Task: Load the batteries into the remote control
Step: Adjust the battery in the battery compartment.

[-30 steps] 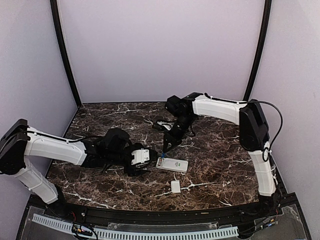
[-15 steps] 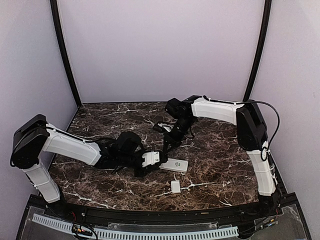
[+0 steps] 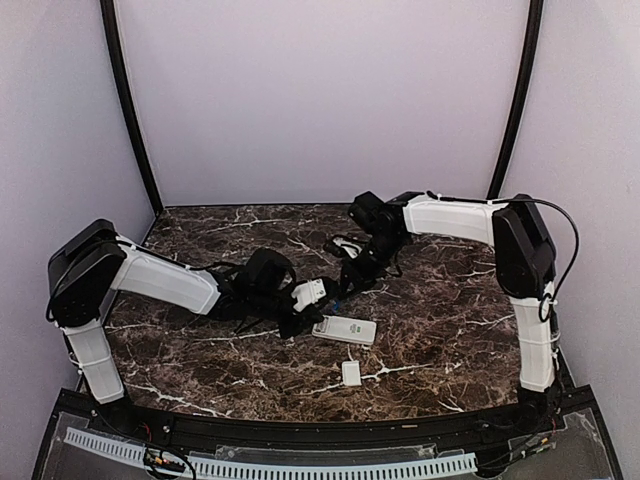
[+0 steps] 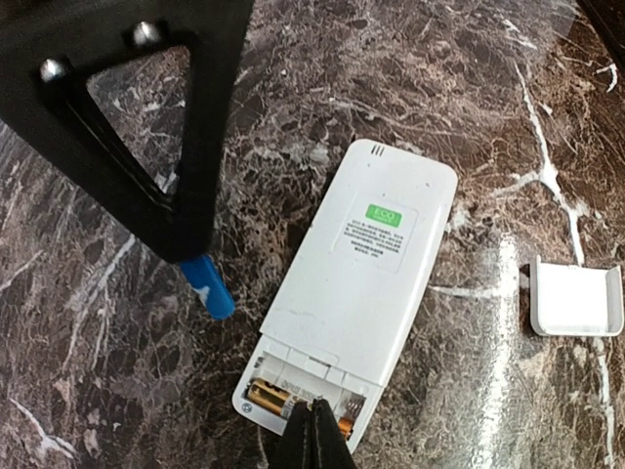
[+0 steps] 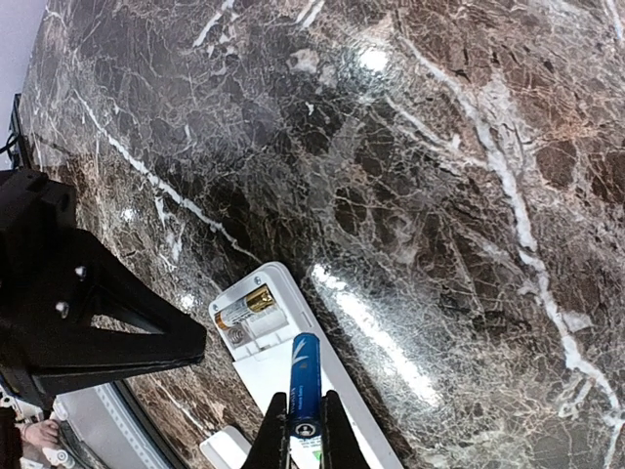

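remote control (image 4: 366, 264) lies back-up on the counter (image 4: 488, 98), its long axis running away from the left wrist camera and its open compartment (image 5: 256, 324) at the near end. at far left, the left hand (image 4: 312, 418) is the nearer of the two. its fingers are pinched together with nothing between them, and their tips rest at the compartment against the tan battery (image 4: 273, 396). that battery is already seated and lies across the remote's width at the outer end. the bare slot beside it, toward the body, looks free. further right, the right hand (image 5: 304, 410) is clamped on the bluish battery (image 5: 304, 373), which sticks out past its fingertips. from the left wrist view this battery hangs just beside the remote's long edge, apart from it. how high it is above the counter cannot be told. its long axis points more along the remote than across it, so it probably needs turning to match the tan one before it goes down. the left fingertips may also crowd the slot. the small white cover (image 4: 576, 298) lies well off to the right, clear of both hands.
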{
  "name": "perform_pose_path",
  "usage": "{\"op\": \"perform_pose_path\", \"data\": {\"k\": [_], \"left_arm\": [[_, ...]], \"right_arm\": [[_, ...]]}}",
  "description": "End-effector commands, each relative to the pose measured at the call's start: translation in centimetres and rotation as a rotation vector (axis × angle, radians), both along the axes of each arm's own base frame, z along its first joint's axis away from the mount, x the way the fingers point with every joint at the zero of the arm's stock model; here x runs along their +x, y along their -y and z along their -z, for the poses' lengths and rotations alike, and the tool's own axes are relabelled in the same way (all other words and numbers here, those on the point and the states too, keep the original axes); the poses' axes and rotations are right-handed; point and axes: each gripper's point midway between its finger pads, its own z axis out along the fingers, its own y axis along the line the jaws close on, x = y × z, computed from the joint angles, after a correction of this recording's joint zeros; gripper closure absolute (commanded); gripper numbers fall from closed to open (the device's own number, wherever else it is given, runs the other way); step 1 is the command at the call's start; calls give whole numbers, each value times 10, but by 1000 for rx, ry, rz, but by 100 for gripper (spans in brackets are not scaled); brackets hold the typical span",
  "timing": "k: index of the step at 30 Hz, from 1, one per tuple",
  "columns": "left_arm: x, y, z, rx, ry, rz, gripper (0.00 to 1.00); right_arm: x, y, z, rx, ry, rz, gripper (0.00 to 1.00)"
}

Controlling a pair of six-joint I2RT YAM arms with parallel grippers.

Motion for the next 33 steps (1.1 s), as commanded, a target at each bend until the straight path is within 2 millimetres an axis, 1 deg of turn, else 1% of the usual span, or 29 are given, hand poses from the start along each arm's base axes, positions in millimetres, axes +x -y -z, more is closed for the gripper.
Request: {"op": "perform_pose_path", "data": {"k": [1, 6, 9, 11, 18, 22, 26, 27, 29, 31, 33], "left_arm": [[-4, -2, 16, 67, -50, 8, 100], [-6, -3, 22, 89, -59, 16, 100], [-6, -6, 37, 143, -59, 11, 100], [-5, -9, 44, 172, -62, 1, 100], [-8, -21, 61, 261, -81, -2, 100], [-16, -35, 74, 314, -121, -19, 100], [-25, -39, 83, 302, -157, -24, 100], [-28, -38, 84, 289, -171, -21, 100], [-26, -30, 76, 254, -176, -20, 100], [-20, -20, 61, 211, -163, -26, 100], [-9, -9, 37, 152, -130, -40, 100]], "right_arm": [[11, 0, -12, 37, 49, 33, 100], [9, 0, -11, 39, 48, 26, 100], [8, 0, -10, 44, 47, 24, 100], [7, 0, -10, 48, 43, 24, 100], [3, 2, -11, 55, 42, 24, 100], [1, 3, -12, 56, 41, 23, 100], [-1, 4, -13, 60, 41, 19, 100], [-1, 3, -13, 63, 41, 16, 100], [-1, 2, -16, 70, 41, 13, 100], [0, 0, -19, 80, 46, 7, 100], [2, -2, -24, 90, 52, 1, 100]]}}
